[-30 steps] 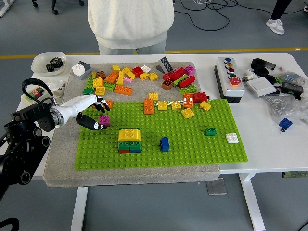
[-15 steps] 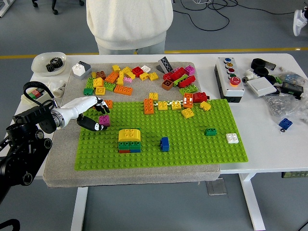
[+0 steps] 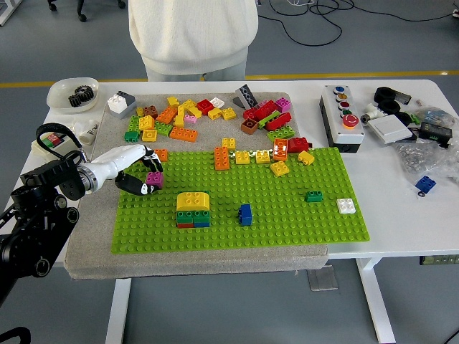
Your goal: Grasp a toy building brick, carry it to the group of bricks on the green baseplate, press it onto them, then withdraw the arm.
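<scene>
One small magenta plastic brick [image 3: 154,179] now sits pinched in the white-shelled left hand [image 3: 135,168], whose fingers have closed since a second ago, at the green studded baseplate's [image 3: 287,211] left edge, ready to carry.

You see a bright green baseplate [image 3: 287,215] on grey felt [image 3: 93,244], a magenta brick [image 3: 155,179] at nine o'clock against the white-and-black left hand [image 3: 136,170], a yellow-topped green stack [image 3: 193,209] and a blue brick [image 3: 246,214] near centre.
</scene>
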Available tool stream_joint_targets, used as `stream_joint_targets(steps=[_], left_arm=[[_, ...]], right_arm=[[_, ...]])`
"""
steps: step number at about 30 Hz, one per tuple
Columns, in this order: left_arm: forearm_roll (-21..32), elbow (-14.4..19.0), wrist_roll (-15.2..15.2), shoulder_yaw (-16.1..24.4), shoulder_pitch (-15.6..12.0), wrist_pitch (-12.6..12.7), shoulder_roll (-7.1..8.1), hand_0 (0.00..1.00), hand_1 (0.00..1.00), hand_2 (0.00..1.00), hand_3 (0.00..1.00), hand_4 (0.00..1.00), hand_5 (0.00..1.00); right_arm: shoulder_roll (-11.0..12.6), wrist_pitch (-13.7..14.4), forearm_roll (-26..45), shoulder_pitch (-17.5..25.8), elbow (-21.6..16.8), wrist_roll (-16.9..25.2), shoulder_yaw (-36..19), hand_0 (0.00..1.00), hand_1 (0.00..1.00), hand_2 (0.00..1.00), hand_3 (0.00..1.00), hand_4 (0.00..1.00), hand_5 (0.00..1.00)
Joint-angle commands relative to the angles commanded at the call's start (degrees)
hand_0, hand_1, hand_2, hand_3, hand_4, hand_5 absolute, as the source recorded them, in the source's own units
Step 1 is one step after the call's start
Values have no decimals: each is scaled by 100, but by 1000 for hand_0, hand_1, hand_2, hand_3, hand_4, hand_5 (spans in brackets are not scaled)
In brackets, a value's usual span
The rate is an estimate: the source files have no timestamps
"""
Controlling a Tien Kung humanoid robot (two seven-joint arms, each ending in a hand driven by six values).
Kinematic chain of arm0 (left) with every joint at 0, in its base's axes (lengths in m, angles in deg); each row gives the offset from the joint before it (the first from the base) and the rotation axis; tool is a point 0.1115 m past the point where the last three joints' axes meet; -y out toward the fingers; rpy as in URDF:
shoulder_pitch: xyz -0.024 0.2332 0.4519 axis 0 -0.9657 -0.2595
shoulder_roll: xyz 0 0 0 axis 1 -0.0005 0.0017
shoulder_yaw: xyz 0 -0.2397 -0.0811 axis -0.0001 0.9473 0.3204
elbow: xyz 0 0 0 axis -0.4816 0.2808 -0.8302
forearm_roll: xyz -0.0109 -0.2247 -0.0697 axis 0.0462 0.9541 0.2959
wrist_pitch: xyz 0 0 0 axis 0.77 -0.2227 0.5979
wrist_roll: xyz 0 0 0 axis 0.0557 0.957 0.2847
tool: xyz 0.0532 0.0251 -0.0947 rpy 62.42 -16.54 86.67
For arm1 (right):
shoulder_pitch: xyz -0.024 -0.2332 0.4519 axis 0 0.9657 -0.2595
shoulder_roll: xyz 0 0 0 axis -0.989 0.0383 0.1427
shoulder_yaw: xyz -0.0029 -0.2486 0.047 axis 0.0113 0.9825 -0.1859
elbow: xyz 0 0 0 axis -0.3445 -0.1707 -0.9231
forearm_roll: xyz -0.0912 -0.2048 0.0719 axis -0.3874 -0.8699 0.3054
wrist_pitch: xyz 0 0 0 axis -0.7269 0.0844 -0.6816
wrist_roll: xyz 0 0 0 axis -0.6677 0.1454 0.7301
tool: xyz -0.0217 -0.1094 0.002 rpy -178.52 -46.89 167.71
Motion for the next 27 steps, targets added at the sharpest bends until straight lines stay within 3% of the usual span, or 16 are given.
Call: stream_joint_targets(steps=[5,6,11,12,17,18,27], left_arm=[[0,-20,-18,-21,-5,32,-4,880,694,610,566,776,115],[0,-20,-19,-24,-8,45,-6,878,689,581,548,701,55],[0,-64,-52,-46,1,163,-21,878,689,581,548,701,55],[0,-78,-61,-49,2,206,-24,871,602,535,529,557,2],[0,-89,-80,-55,9,356,-29,871,602,535,529,557,2],[0,-85,-80,-55,13,369,-28,865,581,515,527,621,2],[0,-54,-86,-45,27,393,-20,862,575,508,531,671,2]], right_arm=[[1,1,0,-2,0,-1,-6,751,651,725,635,896,467],[1,2,0,0,0,-2,-7,750,652,725,635,897,467],[-2,3,0,-1,0,-4,-7,750,652,725,635,897,467],[-2,3,0,-3,0,-3,-7,750,652,725,636,898,466],[-1,7,0,-9,0,-2,-9,750,652,725,636,898,466],[-1,8,0,-9,0,-2,-11,750,652,726,637,898,466],[-7,5,0,-7,0,-7,-21,749,652,725,636,898,466]])
